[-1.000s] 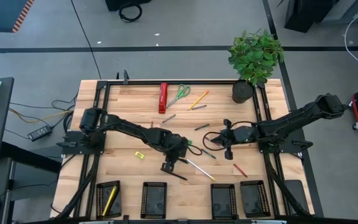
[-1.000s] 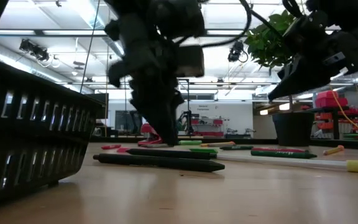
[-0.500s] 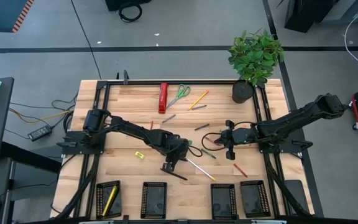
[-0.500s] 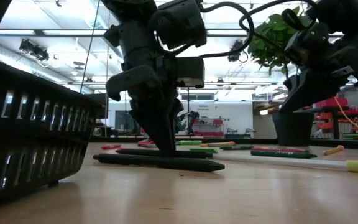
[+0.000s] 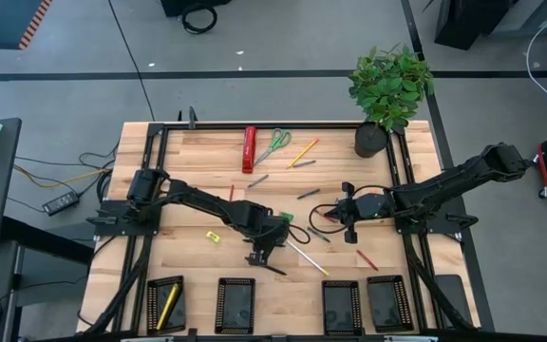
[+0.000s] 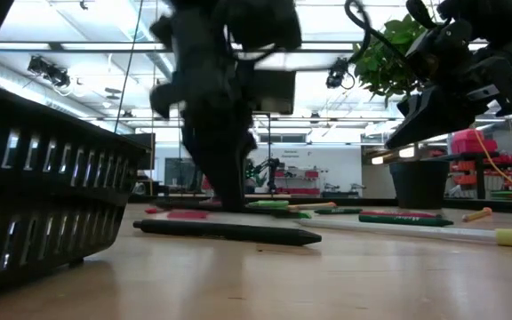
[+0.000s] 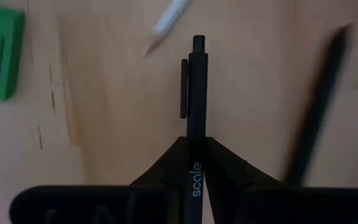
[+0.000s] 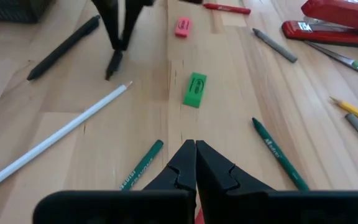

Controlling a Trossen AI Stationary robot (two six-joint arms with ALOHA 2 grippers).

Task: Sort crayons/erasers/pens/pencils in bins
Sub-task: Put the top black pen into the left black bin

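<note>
Left gripper (image 5: pixel 258 254) low over the middle of the wooden surface (image 5: pixel 188 176), jaws pinching a black pen (image 7: pixel 195 112) that points out past the fingertips, its clip and tip clear of the wood. Just beside it, a second black pen (image 5: pixel 268 267) flat on the wood and a whitish pencil (image 5: pixel 306 257) lying at a slant. Green eraser (image 8: pixel 195 89) near the held pen, pink eraser (image 8: pixel 182 27) farther off, yellow eraser (image 5: pixel 212 237) on the left half of the surface. Right gripper (image 5: pixel 349 222) hovering over the right half, jaws pressed together on nothing, two green sticks (image 8: pixel 141 164) lying on the wood just ahead of them. Four black bins (image 5: pixel 235 304) lined along the near edge, the leftmost holding a yellow stick (image 5: pixel 167 306). At the far edge, red stapler (image 5: pixel 249 149), green-handled scissors (image 5: pixel 273 145), an orange pencil (image 5: pixel 303 152) and a potted plant (image 5: pixel 388 87).
</note>
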